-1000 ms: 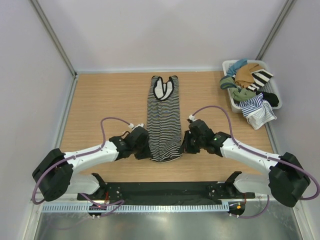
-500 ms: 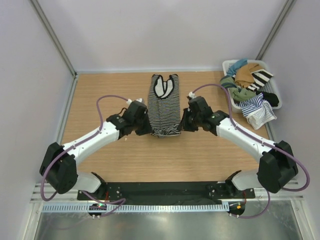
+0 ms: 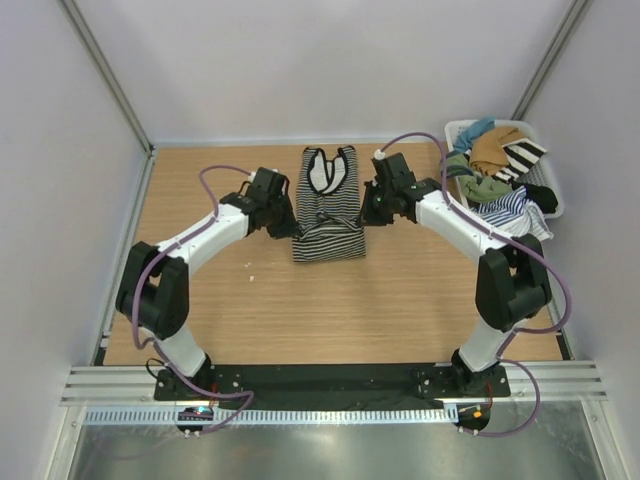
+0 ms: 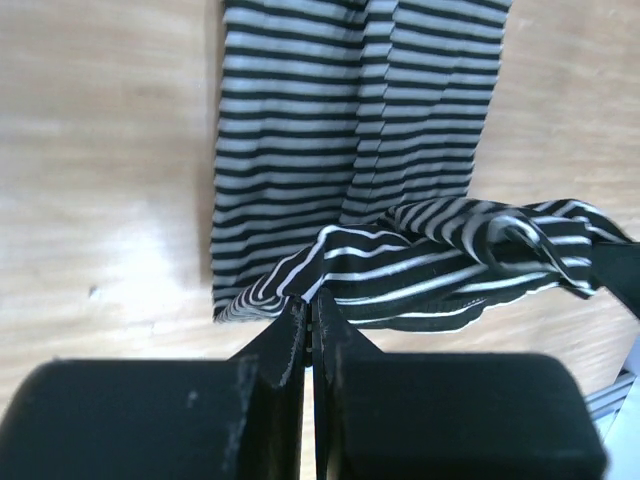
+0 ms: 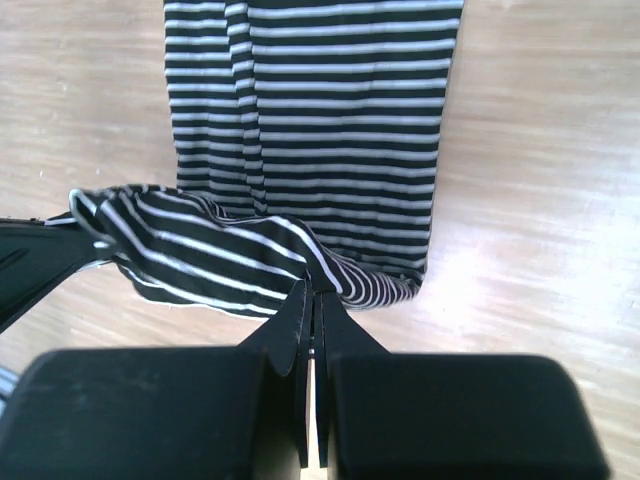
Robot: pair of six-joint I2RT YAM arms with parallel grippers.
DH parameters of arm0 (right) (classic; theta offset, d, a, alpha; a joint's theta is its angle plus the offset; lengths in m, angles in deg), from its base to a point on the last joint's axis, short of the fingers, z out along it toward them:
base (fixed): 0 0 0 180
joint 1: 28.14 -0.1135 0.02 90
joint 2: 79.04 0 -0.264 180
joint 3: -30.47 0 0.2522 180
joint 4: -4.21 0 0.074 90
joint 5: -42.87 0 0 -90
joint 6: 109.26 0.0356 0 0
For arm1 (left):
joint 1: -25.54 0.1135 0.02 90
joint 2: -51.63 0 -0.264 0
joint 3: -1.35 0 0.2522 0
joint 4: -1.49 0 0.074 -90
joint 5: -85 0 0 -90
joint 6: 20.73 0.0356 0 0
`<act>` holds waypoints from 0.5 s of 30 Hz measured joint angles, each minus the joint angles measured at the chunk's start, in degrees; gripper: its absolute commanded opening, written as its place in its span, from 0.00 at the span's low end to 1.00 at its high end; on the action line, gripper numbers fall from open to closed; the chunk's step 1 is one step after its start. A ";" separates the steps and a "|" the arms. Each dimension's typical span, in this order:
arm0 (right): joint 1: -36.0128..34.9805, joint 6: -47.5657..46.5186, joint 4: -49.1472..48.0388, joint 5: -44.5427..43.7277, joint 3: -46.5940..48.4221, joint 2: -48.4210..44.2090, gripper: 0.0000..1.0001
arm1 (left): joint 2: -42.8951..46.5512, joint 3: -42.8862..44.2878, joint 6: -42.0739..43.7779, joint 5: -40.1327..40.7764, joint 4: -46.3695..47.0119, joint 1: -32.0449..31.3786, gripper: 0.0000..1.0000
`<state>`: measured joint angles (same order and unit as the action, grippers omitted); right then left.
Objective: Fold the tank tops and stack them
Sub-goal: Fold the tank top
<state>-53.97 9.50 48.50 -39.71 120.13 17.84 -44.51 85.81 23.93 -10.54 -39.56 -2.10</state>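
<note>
We see a soft, fine-striped blk/wht tank top (image 3: pixel 328 238) doubled over on the wood table (image 3: pixel 220 300). The L gripper (image 4: pixel 308 312) & R gripper (image 5: pixel 312 297) are clenched on its hem corners (clothes basket (image 3: pixel 453 128) sits far right).

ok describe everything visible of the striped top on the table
Soft thin top, fine black and white stripes, scoop neck showing white, lying lengthwise on the table. Near hem lifted and doubled toward the neck, sagging between its corners: one pinched in the shut left gripper, the other in the right gripper.
</note>
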 measured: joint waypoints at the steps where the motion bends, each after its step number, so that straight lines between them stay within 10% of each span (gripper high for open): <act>1: 0.17 -0.26 0.11 -0.02 1.46 1.33 0.01 | -1.31 1.49 0.37 -0.11 -0.04 0.22 0.00; 15: 1.40 -1.55 3.04 -2.16 13.97 11.82 0.01 | -11.76 16.94 2.40 -0.31 -2.43 1.57 0.00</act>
<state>-52.57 7.95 51.53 -41.87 134.10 29.66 -56.27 102.75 26.34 -10.85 -41.98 -0.53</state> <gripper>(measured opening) 0.033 0.006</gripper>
